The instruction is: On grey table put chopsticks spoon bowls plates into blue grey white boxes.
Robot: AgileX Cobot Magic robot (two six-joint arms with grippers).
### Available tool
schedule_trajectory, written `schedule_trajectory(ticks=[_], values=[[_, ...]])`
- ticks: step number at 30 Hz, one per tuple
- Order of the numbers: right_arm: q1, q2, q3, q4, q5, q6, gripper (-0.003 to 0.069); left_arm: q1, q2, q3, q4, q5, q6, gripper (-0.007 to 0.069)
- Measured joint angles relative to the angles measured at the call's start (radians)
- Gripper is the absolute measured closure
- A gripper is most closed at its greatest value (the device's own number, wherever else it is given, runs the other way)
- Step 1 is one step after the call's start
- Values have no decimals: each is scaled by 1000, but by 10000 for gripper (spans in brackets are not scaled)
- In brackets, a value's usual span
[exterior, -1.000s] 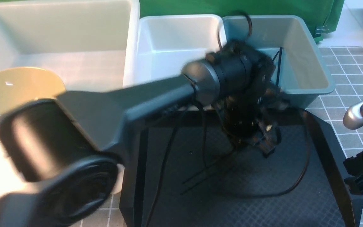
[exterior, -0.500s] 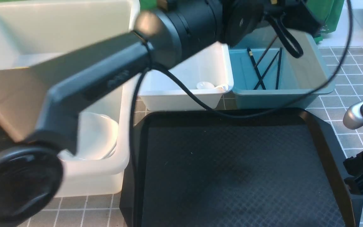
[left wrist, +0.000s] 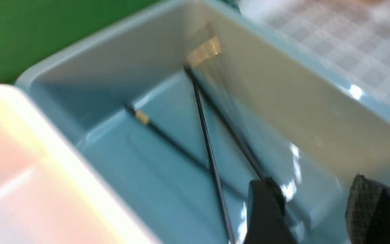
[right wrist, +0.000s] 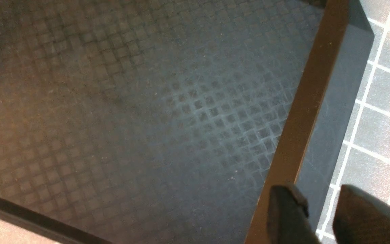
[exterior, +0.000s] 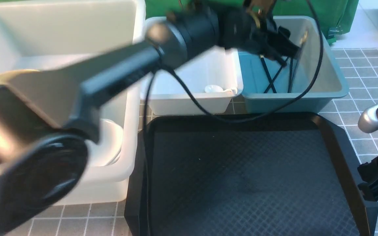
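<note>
The right pincer (right wrist: 320, 217) hangs nearest the robot, its two dark fingers (right wrist: 286, 217) standing apart with a bare gap and nothing between them. Directly beneath it runs the raised rim of the black textured plastic tray (right wrist: 303, 112), with the grey tiled table (right wrist: 381, 125) showing on the outer side of that rim.

Beyond the tray, the left arm reaches forward and across, and the left pincer (left wrist: 315, 206) hovers over the mid-sized blue plastic box (exterior: 326, 68). Its jaws stand apart in the left wrist view, with only the box floor seen between them. Below and ahead of this pincer, the thin black chopsticks (left wrist: 208, 149) lie crossed inside the blue box, one gold-banded end (left wrist: 204, 51) leaning up against the box wall. One stick passes just beside the nearer finger (left wrist: 266, 210); blur hides whether they touch.

To the left of that pincer sits the mid-sized white plastic box (exterior: 189, 101), holding the small glossy white ceramic spoon (exterior: 217, 89) near its front wall. Farther left again stands the very large translucent whitish box (exterior: 61, 32), mostly hidden behind the left arm, with a white plate (exterior: 110, 144) visible low inside it.
</note>
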Motion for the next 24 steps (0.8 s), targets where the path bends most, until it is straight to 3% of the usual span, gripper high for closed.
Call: schedule_trajectory(ticks=[6,13,15,18,20,24], values=[[0,-18,0,98,6,-156,421,-7,-273,-79,157,319,74,600],[0,-180,16,123,-40,-229,478,9,-540,-41,292,568,50,635],[0,-322,53,126,-119,-243,554,31,-691,97,310,602,25,635],[0,-472,115,126,-206,-236,620,57,-872,323,323,511,-40,635],[0,-524,143,126,-234,-218,625,64,-960,440,334,429,-74,635],[0,-663,252,126,-343,-156,626,75,-1323,929,464,64,-199,635]])
